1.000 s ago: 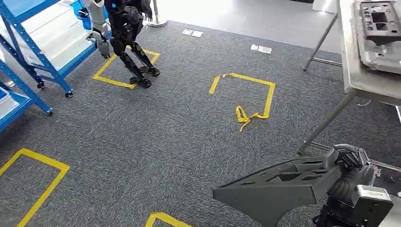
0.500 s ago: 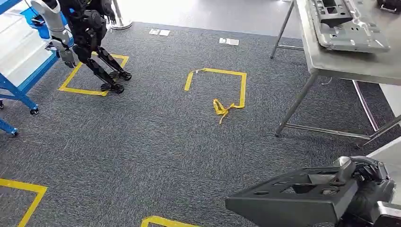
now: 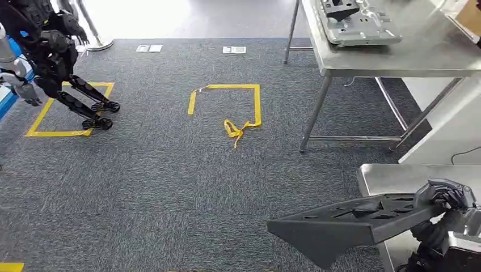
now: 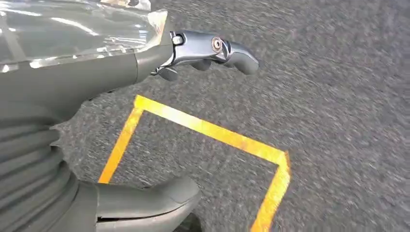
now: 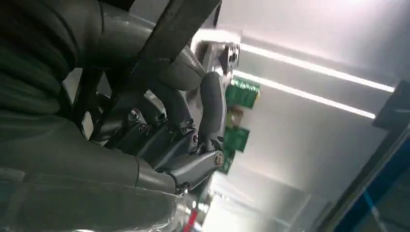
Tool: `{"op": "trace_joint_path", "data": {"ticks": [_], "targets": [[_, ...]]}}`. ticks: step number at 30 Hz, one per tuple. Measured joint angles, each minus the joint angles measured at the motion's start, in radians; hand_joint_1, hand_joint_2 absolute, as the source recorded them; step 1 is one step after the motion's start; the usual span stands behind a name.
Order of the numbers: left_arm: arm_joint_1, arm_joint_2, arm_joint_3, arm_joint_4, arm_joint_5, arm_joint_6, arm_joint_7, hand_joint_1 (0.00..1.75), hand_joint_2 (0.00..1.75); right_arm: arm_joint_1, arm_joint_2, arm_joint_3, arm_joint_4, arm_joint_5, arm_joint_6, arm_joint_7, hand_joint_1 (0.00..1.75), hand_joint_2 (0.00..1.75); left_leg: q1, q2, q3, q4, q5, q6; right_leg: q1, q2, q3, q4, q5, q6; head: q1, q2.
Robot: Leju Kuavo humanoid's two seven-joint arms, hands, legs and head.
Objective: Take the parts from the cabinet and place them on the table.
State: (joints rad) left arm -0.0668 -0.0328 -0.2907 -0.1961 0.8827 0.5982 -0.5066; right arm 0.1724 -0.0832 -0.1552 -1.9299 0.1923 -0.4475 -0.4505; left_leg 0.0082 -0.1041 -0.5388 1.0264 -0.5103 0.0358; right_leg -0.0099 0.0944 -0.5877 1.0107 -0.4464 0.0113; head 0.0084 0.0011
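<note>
My right hand (image 3: 446, 198) grips a black, flat plastic part (image 3: 351, 224) with several cut-outs at the lower right of the head view; the part juts out to the left above the carpet. In the right wrist view my fingers (image 5: 186, 140) are curled round a black bar of the part (image 5: 176, 34). A steel table (image 3: 397, 62) stands at the upper right with a grey metal part (image 3: 357, 22) lying on it. My left hand (image 4: 77, 82) hangs over the carpet with thumb and fingers apart, holding nothing.
A second steel surface (image 3: 391, 174) lies just beyond my right hand. Another humanoid robot (image 3: 54, 56) stands at the far left on a yellow tape square. A taped square (image 3: 227, 88) with a loose tape strip (image 3: 233, 131) marks the carpet mid-floor. Yellow tape (image 4: 212, 133) lies under my left hand.
The camera has turned right: the whole scene slid left, the blue cabinet has almost left the picture and the steel table has come further into view. My right hand still holds the black part.
</note>
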Motion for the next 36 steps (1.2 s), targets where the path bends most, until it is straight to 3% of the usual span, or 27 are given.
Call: {"op": "trace_joint_path", "data": {"ticks": [1, 4, 5, 6, 7, 9, 10, 11, 12, 13, 14, 15, 17, 19, 20, 22, 24, 25, 26, 27, 29, 30, 31, 33, 34, 35, 36], "targets": [[-0.001, -0.001, 0.005, 0.000, 0.004, 0.002, -0.001, 0.00, 1.75, -0.008, -0.002, 0.002, 0.000, 0.012, -0.013, 0.002, 1.75, 1.75, 0.001, 0.011, 0.002, -0.010, 0.000, -0.004, 0.009, 0.013, -0.005, 0.003, 0.001, 0.003, 0.002, 0.000], [-0.003, -0.002, 0.022, 0.000, 0.018, 0.014, -0.006, 0.00, 1.75, -0.023, -0.012, 0.003, 0.000, 0.023, -0.030, 0.006, 1.75, 1.75, -0.012, 0.050, 0.005, -0.015, 0.007, 0.005, -0.004, 0.048, -0.017, -0.005, 0.014, 0.023, -0.001, 0.000], [-0.003, -0.006, 0.024, -0.001, 0.019, 0.015, -0.008, 0.00, 1.75, -0.030, -0.018, 0.002, 0.000, 0.024, -0.034, 0.009, 1.75, 1.75, 0.000, 0.068, 0.009, -0.032, 0.021, 0.014, -0.003, 0.028, -0.029, 0.010, 0.011, 0.021, 0.001, 0.000], [-0.004, -0.005, 0.031, -0.001, 0.020, 0.018, -0.013, 0.00, 1.75, -0.039, -0.024, 0.000, 0.000, 0.024, -0.037, 0.013, 1.75, 1.75, -0.004, 0.076, 0.012, -0.038, 0.023, 0.015, 0.004, -0.031, -0.044, 0.035, -0.004, 0.021, 0.002, 0.000], [-0.003, -0.006, 0.037, -0.001, 0.026, 0.022, -0.015, 0.00, 1.75, -0.056, -0.030, -0.001, 0.000, 0.024, -0.038, 0.017, 1.75, 1.75, -0.004, 0.092, 0.011, -0.038, 0.025, 0.020, 0.004, -0.061, -0.074, 0.090, -0.035, 0.017, 0.007, 0.000], [0.000, -0.008, 0.048, -0.001, 0.031, 0.026, -0.018, 0.00, 1.75, -0.080, -0.038, -0.005, 0.003, 0.035, -0.050, 0.025, 1.75, 1.75, -0.007, 0.126, 0.007, -0.038, 0.024, 0.020, -0.003, -0.080, -0.153, 0.259, -0.099, 0.016, 0.007, 0.000], [0.000, -0.008, 0.051, -0.001, 0.035, 0.027, -0.018, 0.00, 1.75, -0.086, -0.043, -0.008, 0.005, 0.042, -0.059, 0.027, 1.75, 1.75, -0.007, 0.139, 0.006, -0.038, 0.024, 0.020, -0.007, -0.082, -0.177, 0.309, -0.111, 0.023, 0.009, 0.000], [0.000, -0.010, 0.055, -0.001, 0.037, 0.029, -0.018, 0.00, 1.75, -0.092, -0.050, -0.014, 0.008, 0.048, -0.066, 0.032, 1.75, 1.75, -0.006, 0.152, 0.006, -0.038, 0.023, 0.019, -0.012, -0.084, -0.176, 0.307, -0.105, 0.033, 0.008, 0.000], [-0.001, -0.011, 0.060, -0.001, 0.037, 0.029, -0.019, 0.00, 1.75, -0.099, -0.056, -0.019, 0.010, 0.050, -0.071, 0.035, 1.75, 1.75, -0.005, 0.164, 0.006, -0.038, 0.021, 0.016, -0.017, -0.088, -0.147, 0.259, -0.085, 0.046, 0.008, 0.000], [-0.001, -0.012, 0.064, -0.001, 0.037, 0.029, -0.019, 0.00, 1.75, -0.107, -0.061, -0.026, 0.011, 0.051, -0.073, 0.039, 1.75, 1.75, -0.004, 0.175, 0.008, -0.037, 0.019, 0.013, -0.022, -0.099, -0.099, 0.173, -0.054, 0.060, 0.009, 0.000], [-0.001, -0.014, 0.067, -0.001, 0.038, 0.029, -0.019, 0.00, 1.75, -0.114, -0.069, -0.034, 0.011, 0.057, -0.078, 0.042, 1.75, 1.75, -0.003, 0.187, 0.012, -0.036, 0.015, 0.006, -0.027, -0.127, -0.034, 0.060, -0.019, 0.074, 0.008, 0.000], [-0.001, -0.013, 0.070, -0.001, 0.038, 0.029, -0.022, 0.00, 1.75, -0.120, -0.075, -0.040, 0.011, 0.065, -0.089, 0.044, 1.75, 1.75, -0.007, 0.195, 0.016, -0.033, 0.011, -0.001, -0.026, -0.178, -0.003, -0.006, -0.015, 0.073, 0.009, 0.000], [0.000, -0.012, 0.074, -0.001, 0.037, 0.029, -0.027, 0.00, 1.75, -0.125, -0.083, -0.054, 0.012, 0.080, -0.108, 0.049, 1.75, 1.75, -0.013, 0.209, 0.019, -0.029, 0.002, -0.014, -0.015, -0.155, 0.002, -0.001, -0.008, 0.049, 0.004, 0.000], [-0.004, -0.015, 0.077, -0.002, 0.037, 0.029, -0.032, 0.00, 1.75, -0.124, -0.094, -0.073, 0.012, 0.110, -0.128, 0.057, 1.75, 1.75, -0.010, 0.229, 0.025, -0.032, 0.001, -0.018, -0.011, -0.133, -0.005, 0.000, -0.009, 0.041, 0.003, 0.000], [-0.005, -0.016, 0.077, -0.003, 0.036, 0.029, -0.033, 0.00, 1.75, -0.123, -0.101, -0.082, 0.011, 0.121, -0.135, 0.059, 1.75, 1.75, -0.003, 0.226, 0.023, -0.029, -0.007, -0.028, -0.019, -0.120, -0.001, -0.003, -0.005, 0.031, 0.004, 0.000], [-0.005, -0.017, 0.078, -0.003, 0.034, 0.027, -0.035, 0.00, 1.75, -0.119, -0.111, -0.098, 0.010, 0.135, -0.151, 0.068, 1.75, 1.75, 0.003, 0.135, -0.009, 0.054, -0.067, -0.032, -0.021, -0.101, -0.002, -0.003, -0.004, 0.018, 0.000, 0.000], [-0.002, -0.018, 0.080, -0.003, 0.031, 0.027, -0.035, 0.00, 1.75, -0.114, -0.113, -0.106, 0.010, 0.163, -0.164, 0.077, 1.75, 1.75, 0.003, 0.108, -0.093, 0.223, -0.143, -0.030, -0.014, -0.078, -0.003, -0.003, -0.003, 0.008, -0.001, 0.000], [-0.002, -0.017, 0.084, -0.003, 0.031, 0.027, -0.035, 0.00, 1.75, -0.107, -0.113, -0.109, 0.011, 0.186, -0.173, 0.086, 1.75, 1.75, 0.003, 0.105, -0.128, 0.287, -0.160, -0.027, -0.011, -0.065, -0.003, -0.003, -0.004, 0.008, -0.001, 0.000], [0.001, -0.017, 0.088, -0.003, 0.030, 0.025, -0.035, 0.00, 1.75, -0.101, -0.113, -0.114, 0.011, 0.202, -0.178, 0.092, 1.75, 1.75, 0.002, 0.104, -0.144, 0.305, -0.150, -0.024, -0.009, -0.049, -0.002, -0.003, -0.004, 0.008, 0.000, 0.000], [0.002, -0.017, 0.090, -0.003, 0.030, 0.022, -0.035, 0.00, 1.75, -0.096, -0.112, -0.117, 0.011, 0.217, -0.184, 0.101, 1.75, 1.75, 0.002, 0.101, -0.134, 0.271, -0.115, -0.019, -0.007, -0.034, -0.001, -0.002, -0.004, 0.008, -0.001, 0.000], [0.001, -0.017, 0.094, -0.003, 0.029, 0.018, -0.035, 0.00, 1.75, -0.089, -0.110, -0.125, 0.011, 0.250, -0.198, 0.112, 1.75, 1.75, 0.002, 0.082, -0.060, 0.106, -0.016, -0.007, -0.007, -0.006, 0.004, -0.002, -0.004, 0.008, -0.001, 0.000], [0.001, -0.016, 0.095, -0.003, 0.027, 0.014, -0.036, 0.00, 1.75, -0.085, -0.109, -0.130, 0.011, 0.265, -0.205, 0.116, 1.75, 1.75, 0.003, 0.040, -0.022, 0.026, 0.019, -0.002, -0.009, 0.005, 0.005, -0.002, -0.004, 0.008, -0.001, 0.000], [0.002, -0.015, 0.096, -0.003, 0.027, 0.013, -0.035, 0.00, 1.75, -0.082, -0.106, -0.132, 0.011, 0.274, -0.212, 0.120, 1.75, 1.75, 0.005, -0.010, -0.011, -0.005, 0.009, 0.000, 0.000, 0.014, 0.000, 0.002, -0.003, 0.011, 0.001, 0.000], [0.001, -0.016, 0.097, -0.003, 0.023, 0.013, -0.036, 0.00, 1.75, -0.074, -0.103, -0.138, 0.010, 0.300, -0.219, 0.131, 1.75, 1.75, -0.006, 0.025, -0.012, -0.006, 0.011, -0.002, -0.009, 0.037, -0.009, -0.001, 0.003, 0.021, 0.000, 0.000], [0.000, -0.016, 0.099, -0.003, 0.020, 0.013, -0.036, 0.00, 1.75, -0.065, -0.100, -0.142, 0.010, 0.316, -0.222, 0.137, 1.75, 1.75, -0.011, 0.037, -0.010, -0.007, 0.013, 0.002, -0.015, 0.050, -0.011, -0.007, 0.008, 0.030, -0.001, 0.000], [0.000, -0.018, 0.101, -0.003, 0.019, 0.013, -0.036, 0.00, 1.75, -0.057, -0.099, -0.147, 0.010, 0.328, -0.224, 0.140, 1.75, 1.75, -0.006, 0.050, -0.005, -0.022, 0.022, 0.011, -0.009, 0.059, -0.025, -0.010, 0.011, 0.039, 0.000, 0.000], [-0.002, -0.018, 0.102, -0.003, 0.017, 0.013, -0.036, 0.00, 1.75, -0.050, -0.097, -0.154, 0.010, 0.342, -0.226, 0.144, 1.75, 1.75, -0.002, 0.066, -0.002, -0.032, 0.031, 0.015, -0.010, 0.006, -0.028, 0.011, 0.001, 0.035, 0.002, 0.000]]}}
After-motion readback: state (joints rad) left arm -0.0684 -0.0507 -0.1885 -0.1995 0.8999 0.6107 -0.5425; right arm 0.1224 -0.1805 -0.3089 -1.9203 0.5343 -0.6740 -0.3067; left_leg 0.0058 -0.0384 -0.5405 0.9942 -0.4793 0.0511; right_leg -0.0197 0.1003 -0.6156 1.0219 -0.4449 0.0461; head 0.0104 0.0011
